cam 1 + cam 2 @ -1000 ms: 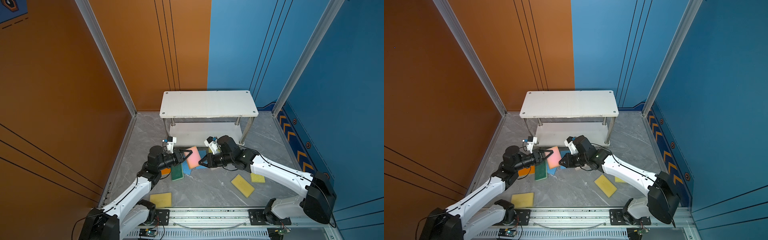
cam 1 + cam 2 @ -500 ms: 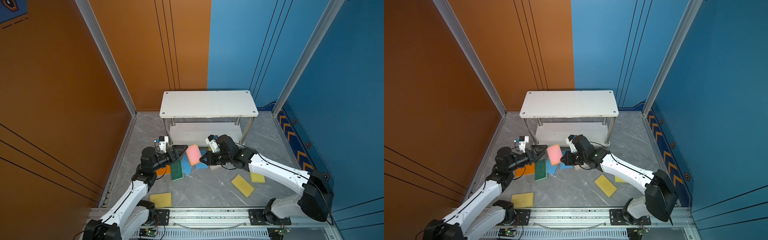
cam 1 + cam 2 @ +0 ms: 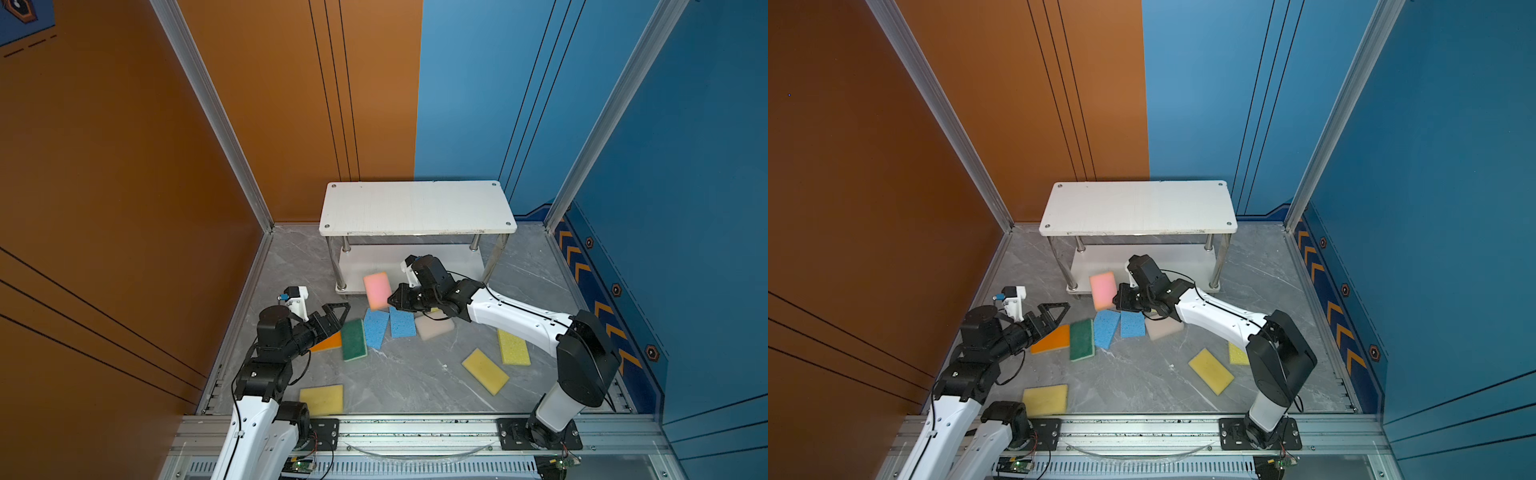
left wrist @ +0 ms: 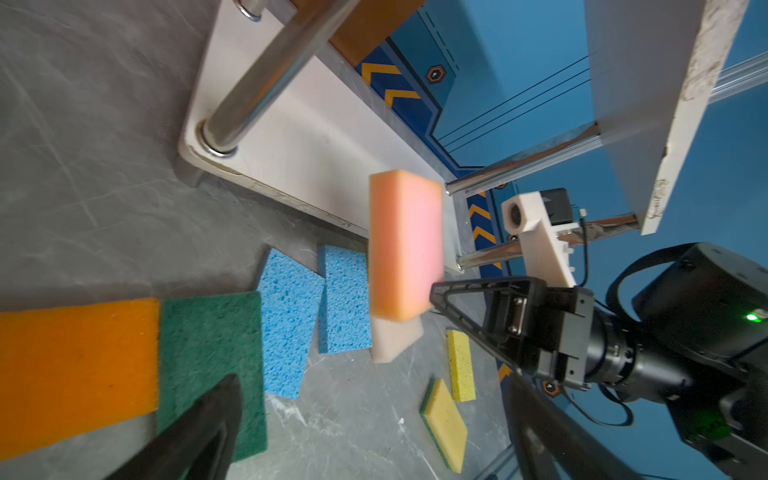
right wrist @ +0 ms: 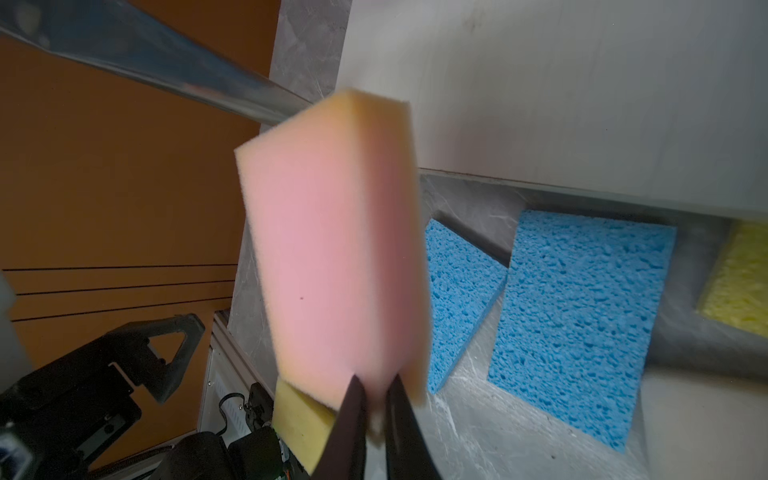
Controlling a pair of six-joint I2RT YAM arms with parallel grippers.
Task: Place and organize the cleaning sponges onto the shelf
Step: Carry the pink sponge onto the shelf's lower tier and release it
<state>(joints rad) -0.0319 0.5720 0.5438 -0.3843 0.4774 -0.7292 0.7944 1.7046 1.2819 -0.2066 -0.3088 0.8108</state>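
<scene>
Right wrist view: the pink sponge (image 5: 332,257) is seen pinched at one short end by the right claw (image 5: 376,388), its jaws closed hard on the foam. With the shelf (image 3: 415,208) taken as 12 o'clock on the floor (image 3: 407,374) and the arm bases as 6 o'clock, the sponge is held in the air over the front edge of the lower board (image 3: 457,259), toward the shelf's 7 o'clock corner, and is not yet set down. The left claw (image 3: 334,319) is spread wide and empty at about 9 o'clock of the floor's centre, near the green sponge (image 3: 354,338).

Little of the job is judged done, as both boards are bare. Left on the floor in a row near the centre are the orange sponge (image 3: 328,343), the green one, two blue sponges (image 3: 376,328) (image 3: 402,323) and the off-white sponge (image 3: 434,328). Three yellow sponges (image 3: 322,399) (image 3: 485,371) (image 3: 513,347) lie at 7 and 4 o'clock, and a fourth is glimpsed close to the shelf.

A second earlier, both claws were at the pink sponge, low over the row. Since then the left claw has been opened and drawn back toward 8 o'clock. The sponge has been carried toward 12 o'clock by the right claw alone. The floor sponges appear unmoved.
</scene>
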